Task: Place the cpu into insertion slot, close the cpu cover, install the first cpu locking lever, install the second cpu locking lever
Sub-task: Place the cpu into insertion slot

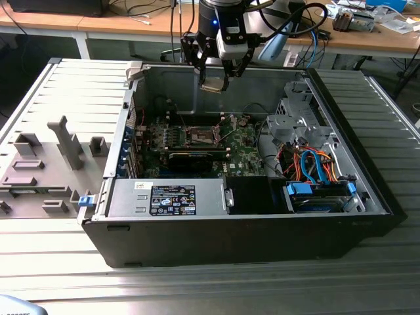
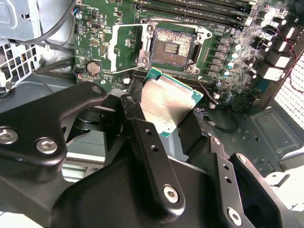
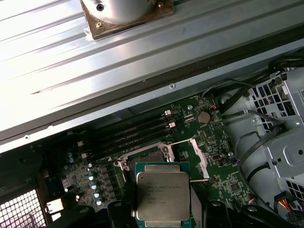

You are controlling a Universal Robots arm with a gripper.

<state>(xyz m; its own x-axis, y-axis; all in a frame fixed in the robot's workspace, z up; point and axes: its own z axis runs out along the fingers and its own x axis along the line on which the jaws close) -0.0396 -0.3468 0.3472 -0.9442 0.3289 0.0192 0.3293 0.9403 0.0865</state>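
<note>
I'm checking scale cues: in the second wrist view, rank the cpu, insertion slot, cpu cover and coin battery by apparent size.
1. cpu, nearest the camera, so inflated.
2-3. insertion slot and open cpu cover: too alike to rank.
4. coin battery.

The worktop (image 1: 216,289) is a silvery metal surface of long parallel ribs. An open black computer case (image 1: 236,243) lies on its side at the middle of it in the exterior view. At the case's 9 o'clock, touching its edge, a flat grey plate (image 1: 98,177) carries several grey blocks (image 1: 65,141). A white object (image 1: 16,307) sits at 7 o'clock, in the corner. In the first wrist view a round metal foot (image 3: 118,9) on a brownish plate (image 3: 156,10) stands on the ribs at 12 o'clock.
</note>
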